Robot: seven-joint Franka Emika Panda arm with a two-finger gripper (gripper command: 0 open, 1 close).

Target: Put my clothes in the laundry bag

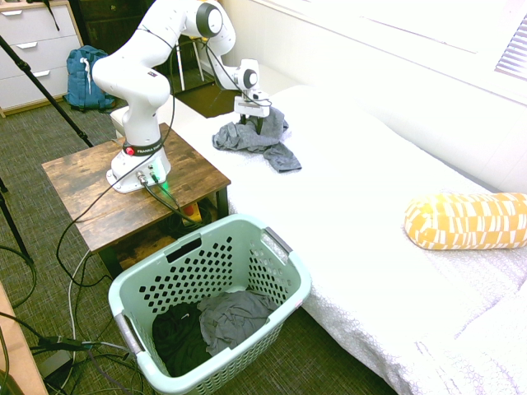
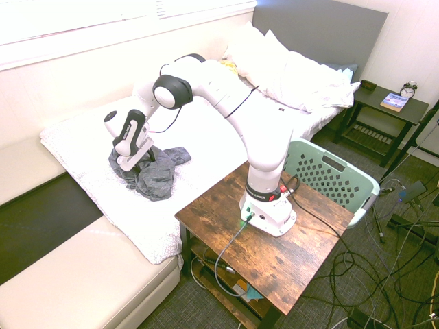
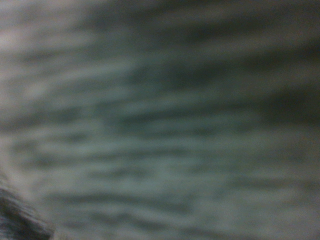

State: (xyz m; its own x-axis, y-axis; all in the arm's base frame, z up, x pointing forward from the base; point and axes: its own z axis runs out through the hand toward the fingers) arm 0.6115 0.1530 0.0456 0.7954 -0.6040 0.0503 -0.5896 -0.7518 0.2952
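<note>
1. So we've got a white bed [image 1: 362, 214] with a yellow cushion [image 1: 466, 220] lying on it, well apart from the action. A wooden table [image 1: 78, 185] sits just beside the bed, and the basket [image 1: 284, 271] stands on the carpet in front of that table, close to the bed's edge. In the first exterior view a blue backpack [image 1: 84, 76] leans by a dresser [image 1: 33, 49] in the far corner. The second exterior view shows pillows [image 2: 295, 72] at the head of the bed and a nightstand [image 2: 387, 106] with a small clock [image 2: 409, 90].
2. The basket already holds 2 pieces: a dark garment [image 1: 177, 337] and a grey one [image 1: 235, 317] next to it.
3. Nothing sits between the shirt and the basket except open bedspread and the table corner.
4. The grey shirt [image 1: 262, 141] lies crumpled on the bed near its edge, well apart from the basket. The gripper [image 1: 249, 122] is right on top of it, fingers sunk into the folds, fabric bunched up around them. We can't tell if the jaws are open or closed, the cloth hides them.
5. The wrist view is just a blur of grey fabric [image 3: 160, 130] filling the frame, so the camera is super close.
6. The arm [image 2: 226, 103] rises from the table, bends over at the elbow and reaches out across the bed, wrist pointing down at the shirt.
</note>
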